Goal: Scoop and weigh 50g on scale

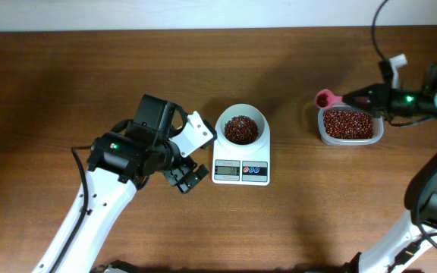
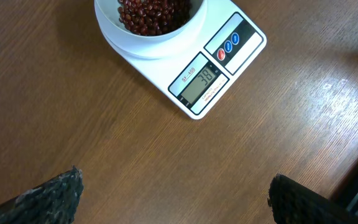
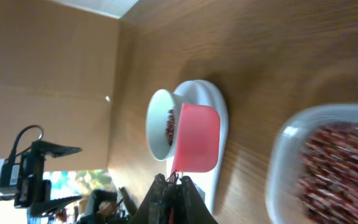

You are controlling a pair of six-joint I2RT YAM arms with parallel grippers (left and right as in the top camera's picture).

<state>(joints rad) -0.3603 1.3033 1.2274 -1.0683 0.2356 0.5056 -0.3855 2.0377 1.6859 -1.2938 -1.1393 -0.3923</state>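
Slightly glossy brown wood-grain surface (image 1: 67,76), smooth white plastic scale (image 1: 240,171), shiny dark red-brown beans (image 1: 240,129), clear plastic tub (image 1: 349,142), smooth pink plastic spoon (image 3: 197,137), rough black pads (image 2: 48,196) on left end effector (image 2: 176,200).

The white scale (image 1: 240,171) sits flat at mid-table, grey display and blue and red buttons toward the near edge. Dark red-brown beans (image 1: 240,129) lie heaped in its round bowl. More fill a clear tub (image 1: 350,142) well to its right.

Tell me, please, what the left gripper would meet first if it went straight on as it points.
Probably the bare table, just short of the scale; depth is unclear.
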